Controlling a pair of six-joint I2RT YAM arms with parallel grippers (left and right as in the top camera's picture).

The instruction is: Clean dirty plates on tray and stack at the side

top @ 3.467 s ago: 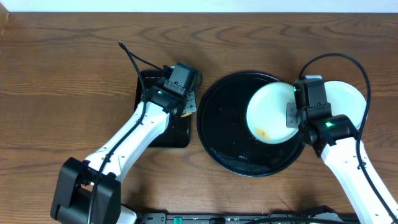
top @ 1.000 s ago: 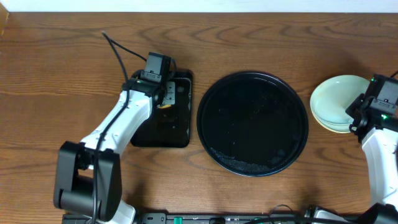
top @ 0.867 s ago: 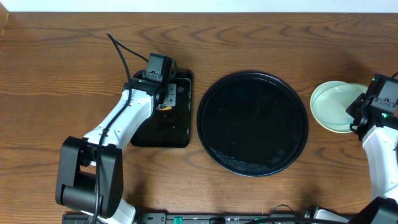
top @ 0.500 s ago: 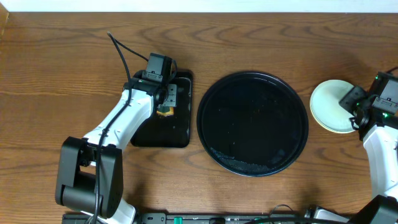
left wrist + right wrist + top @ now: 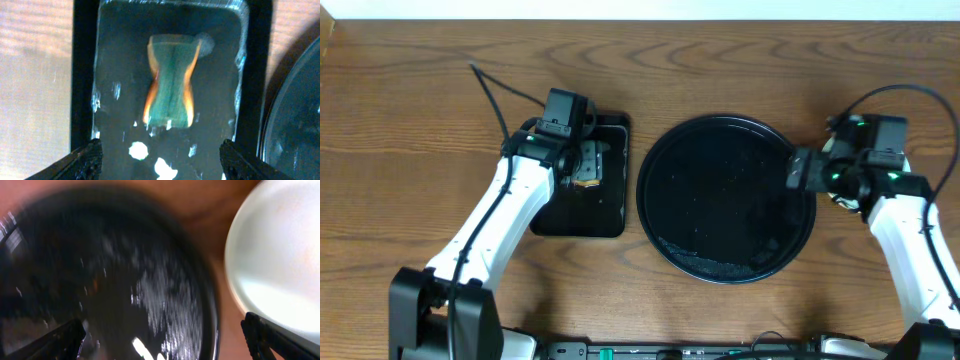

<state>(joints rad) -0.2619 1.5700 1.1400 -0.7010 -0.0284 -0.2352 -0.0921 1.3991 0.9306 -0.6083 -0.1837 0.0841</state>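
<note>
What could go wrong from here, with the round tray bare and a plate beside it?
1. The right pincer hangs open at the tray rim, close beside the plates; a sideways move could knock them.
2. In the overhead view the right arm hides most of the plates, so a crooked stack could go unnoticed.
3. The left pincer is open over the sponge in its wet small tray; lifting it may drip outside.

On table [image 5: 420,120]: tray [image 5: 720,200] at centre-right. Just left of it, not touching: rectangular tray [image 5: 580,215], sponge [image 5: 170,87] inside near middle. Right of tray, just beside rim, on table: plates [image 5: 280,255], possibly stacked, blurred and mostly hidden from overhead.
</note>
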